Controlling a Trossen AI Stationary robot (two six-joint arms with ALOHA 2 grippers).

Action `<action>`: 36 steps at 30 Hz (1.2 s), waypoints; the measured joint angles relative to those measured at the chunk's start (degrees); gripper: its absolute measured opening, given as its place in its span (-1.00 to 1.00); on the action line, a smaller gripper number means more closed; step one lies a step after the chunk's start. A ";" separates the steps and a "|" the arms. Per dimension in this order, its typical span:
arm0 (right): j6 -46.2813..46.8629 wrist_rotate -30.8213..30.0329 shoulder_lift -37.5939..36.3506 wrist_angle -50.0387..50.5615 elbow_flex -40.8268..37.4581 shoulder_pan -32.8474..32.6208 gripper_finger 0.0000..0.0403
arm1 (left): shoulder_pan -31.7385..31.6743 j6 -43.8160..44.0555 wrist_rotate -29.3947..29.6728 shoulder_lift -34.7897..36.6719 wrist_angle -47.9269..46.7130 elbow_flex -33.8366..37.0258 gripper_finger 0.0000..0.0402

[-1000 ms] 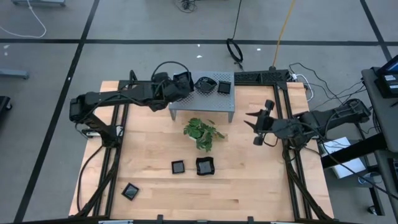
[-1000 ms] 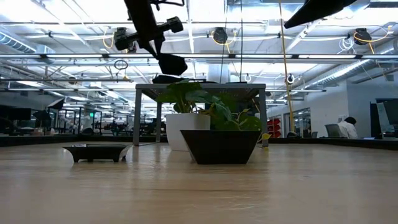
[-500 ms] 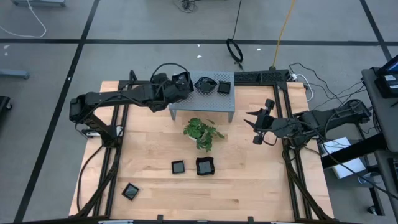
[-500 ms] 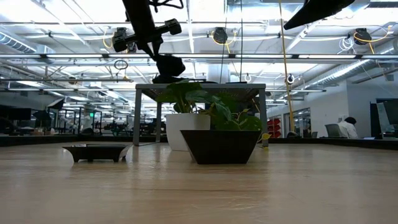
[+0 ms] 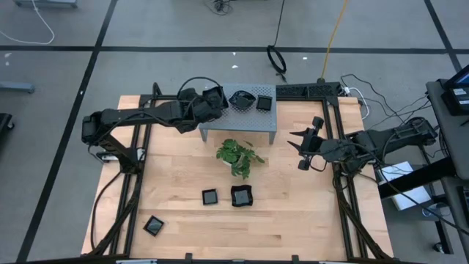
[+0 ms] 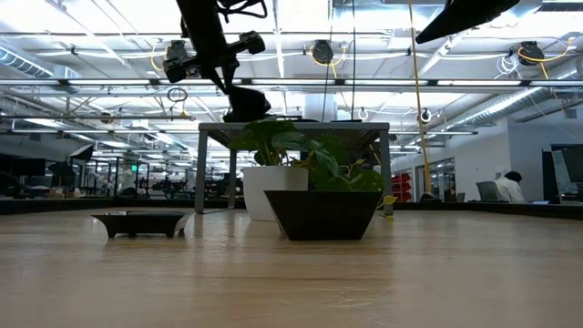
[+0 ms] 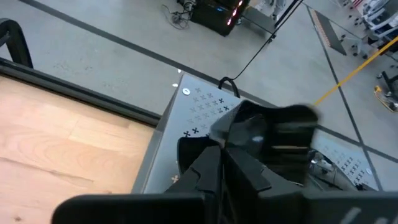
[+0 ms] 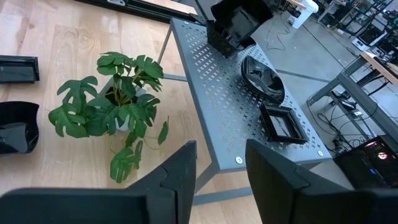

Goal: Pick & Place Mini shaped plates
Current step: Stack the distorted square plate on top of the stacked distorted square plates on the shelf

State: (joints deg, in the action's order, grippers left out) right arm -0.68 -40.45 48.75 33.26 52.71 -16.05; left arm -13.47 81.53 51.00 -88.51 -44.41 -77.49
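My left gripper point(image 5: 218, 99) is over the left end of the grey perforated stand point(image 5: 238, 117), shut on a glossy black mini plate point(image 7: 267, 134). The right wrist view shows the same gripper point(image 8: 236, 22) from afar. Two more plates rest on the stand top, a rounded one point(image 5: 240, 100) and a square one point(image 5: 264, 103). Three plates lie on the wooden table: two near the middle point(image 5: 209, 196) point(image 5: 241, 196) and one near the front left point(image 5: 153, 225). My right gripper point(image 5: 297, 150) hangs open to the right of the plant, holding nothing. My left gripper pinches the plate's near rim point(image 7: 235, 142) between its two fingers. The fingers come from the table's left, slanting down. The plate sticks out ahead of the fingertips, tilted, just over the stand top. I cannot tell whether it touches the stand.
A green leafy plant in a white pot point(image 5: 238, 155) stands on the table just in front of the stand. Black frame rails point(image 5: 338, 183) run along the table's left and right sides. Bare wood lies at the front right.
My left gripper has rolled a little at the wrist and its tip has sunk slightly toward the stand top. The plate has turned with it.
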 joint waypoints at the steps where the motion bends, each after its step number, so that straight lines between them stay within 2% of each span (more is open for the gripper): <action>1: 0.01 0.00 0.00 -0.01 0.00 0.00 -0.38 | 0.00 -0.21 -0.03 0.00 -0.01 0.00 -0.88; 10: -0.01 0.00 0.00 -0.01 0.00 0.00 -0.38 | 0.00 -1.88 -0.11 0.00 0.46 0.00 -0.73; 16: -0.01 0.02 0.00 0.01 0.00 0.00 -0.38 | 0.00 -6.82 -0.11 0.00 3.19 0.00 -0.44; 20: 0.01 0.02 0.01 0.01 0.00 0.00 -0.38 | 0.05 -15.90 -0.93 1.63 7.89 0.00 -0.24; 22: 0.00 0.02 0.02 0.04 0.00 0.00 -0.38 | 0.23 -23.47 -4.93 2.99 11.65 0.00 -0.17; 24: 0.01 0.02 0.02 0.02 0.00 0.00 -0.38 | 0.78 -31.85 -12.60 3.85 15.82 0.00 -0.13; 26: 0.01 0.04 0.02 0.04 0.00 0.00 -0.38 | 1.88 -38.78 -24.29 4.65 18.13 0.00 -0.11; 29: -0.06 0.06 0.02 0.05 0.00 0.00 -0.38 | 4.96 -45.44 -46.77 4.80 19.59 -0.07 -0.11; 31: -0.28 0.09 0.02 0.04 0.00 0.00 -0.38 | 8.63 -46.24 -56.28 4.15 18.90 0.07 -0.11; 33: -0.32 0.10 0.02 0.04 0.00 0.00 -0.38 | 13.05 -46.50 -58.27 2.97 19.31 0.37 -0.11; 36: -0.42 0.11 0.02 0.01 0.00 0.00 -0.38 | 19.54 -49.21 -54.23 0.77 19.20 0.94 -0.11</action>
State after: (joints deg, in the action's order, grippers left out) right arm -1.10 -40.34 48.77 33.28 52.71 -16.05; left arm 6.07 32.32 -3.23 -87.74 -25.22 -76.55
